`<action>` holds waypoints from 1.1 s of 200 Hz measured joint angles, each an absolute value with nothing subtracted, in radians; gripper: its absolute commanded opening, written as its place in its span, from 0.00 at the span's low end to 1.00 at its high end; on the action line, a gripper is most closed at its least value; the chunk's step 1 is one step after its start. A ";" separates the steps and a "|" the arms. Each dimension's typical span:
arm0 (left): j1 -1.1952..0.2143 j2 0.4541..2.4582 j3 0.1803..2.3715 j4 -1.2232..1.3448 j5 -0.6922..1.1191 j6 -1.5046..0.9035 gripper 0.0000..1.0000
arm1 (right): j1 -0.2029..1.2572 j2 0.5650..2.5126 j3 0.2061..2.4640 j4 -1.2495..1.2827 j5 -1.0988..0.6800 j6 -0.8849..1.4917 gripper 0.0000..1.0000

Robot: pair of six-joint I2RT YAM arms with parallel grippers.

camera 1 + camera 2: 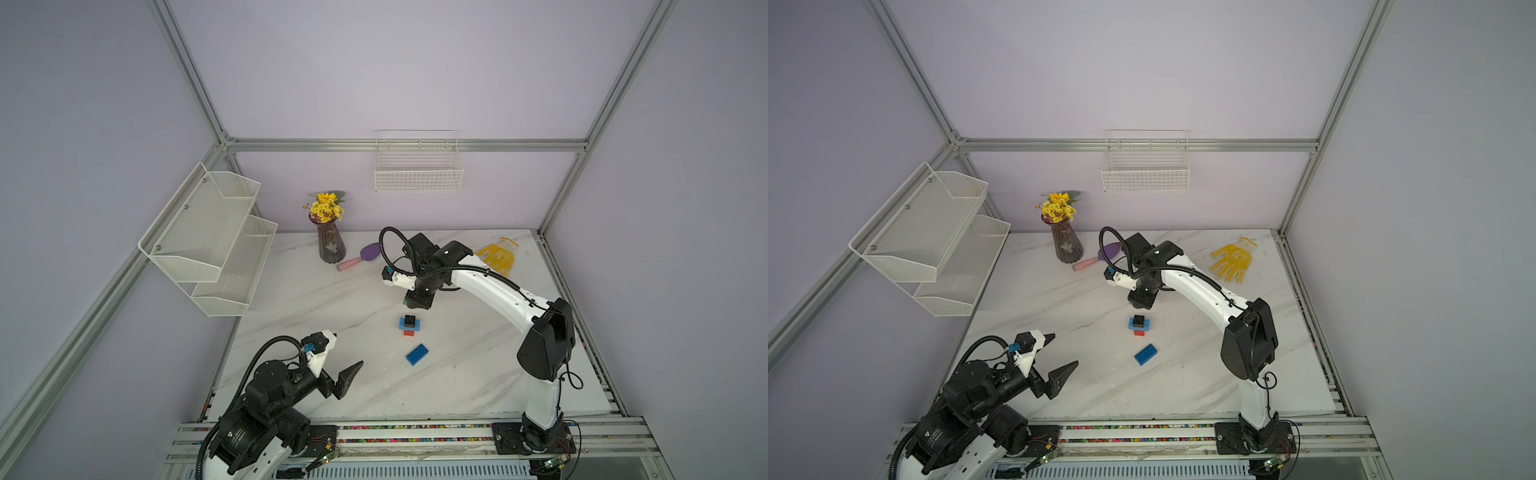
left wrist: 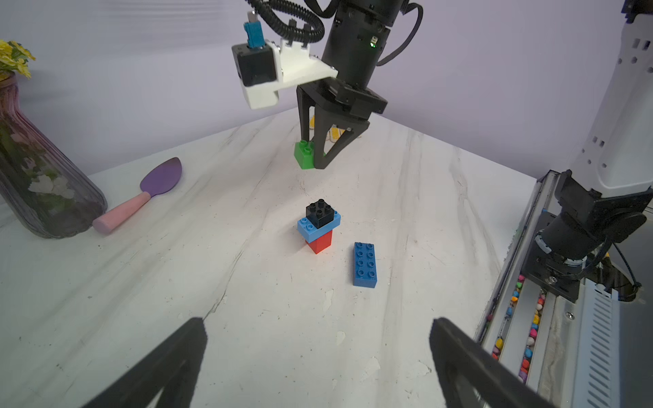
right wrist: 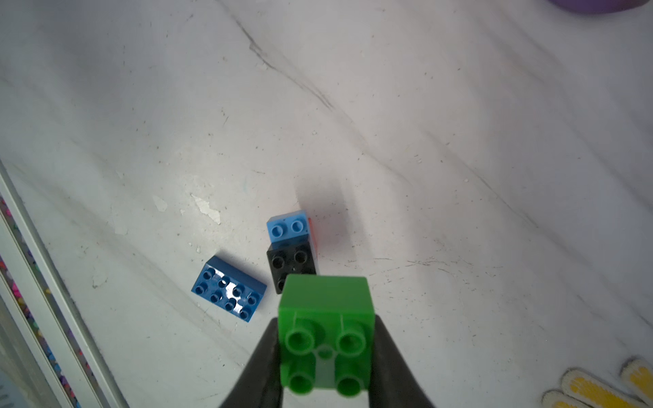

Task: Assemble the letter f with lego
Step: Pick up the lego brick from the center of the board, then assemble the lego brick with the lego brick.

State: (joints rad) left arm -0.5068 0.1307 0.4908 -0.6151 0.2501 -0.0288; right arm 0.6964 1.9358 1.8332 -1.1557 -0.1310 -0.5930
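**Desk:** Where do I have the green brick (image 3: 327, 332)?

**Me:** My right gripper (image 2: 317, 165) is clamped on it, a finger (image 3: 259, 356) pressed to each side, studs up. It hangs off the table (image 2: 247, 300), on the far side of the stack from the arm bases, touching no other brick.

**Desk:** And the left gripper (image 1: 1061, 353)?

**Me:** Jaws spread wide with nothing between them. It sits near my front edge, well apart from the bricks.

**Desk:** Count for me.

**Me:** I count five bricks, one of each colour. Three are stacked: the red brick (image 2: 321, 243) on the table, the light blue brick (image 2: 310, 229) on it and jutting out on both sides, the black brick (image 2: 321, 211) on top. The dark blue brick (image 2: 365, 264) lies flat, studs up, just beside the stack but not touching it. The green is the fifth. I also see two grippers, one spatula (image 2: 141, 201), one glove (image 1: 1231, 259) and one vase (image 2: 39, 183).

**Desk:** Do the views differ?

**Me:** Yes. In both top views the wrist all but covers the green brick, so I read the grip from the wrist cameras. The left wrist view gives me the red brick whole. The right wrist view shows only a red sliver beside the light blue, and there the green overlaps a corner of the black.
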 measured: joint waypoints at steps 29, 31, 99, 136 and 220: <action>-0.507 0.131 0.491 -0.615 0.250 -0.029 1.00 | 0.696 1.925 1.751 -1.147 -0.134 -0.673 0.00; -0.506 0.131 0.491 -0.615 0.250 -0.029 1.00 | 0.696 1.922 1.745 -1.145 -0.134 -0.678 0.00; -0.506 0.131 0.491 -0.616 0.250 -0.029 1.00 | 0.701 1.858 1.672 -1.090 -0.148 -0.755 0.00; -0.507 0.131 0.491 -0.616 0.250 -0.029 1.00 | 0.706 1.858 1.645 -1.064 -0.150 -0.774 0.00; -0.507 0.131 0.491 -0.616 0.250 -0.029 1.00 | 0.708 1.895 1.644 -1.040 -0.152 -0.798 0.00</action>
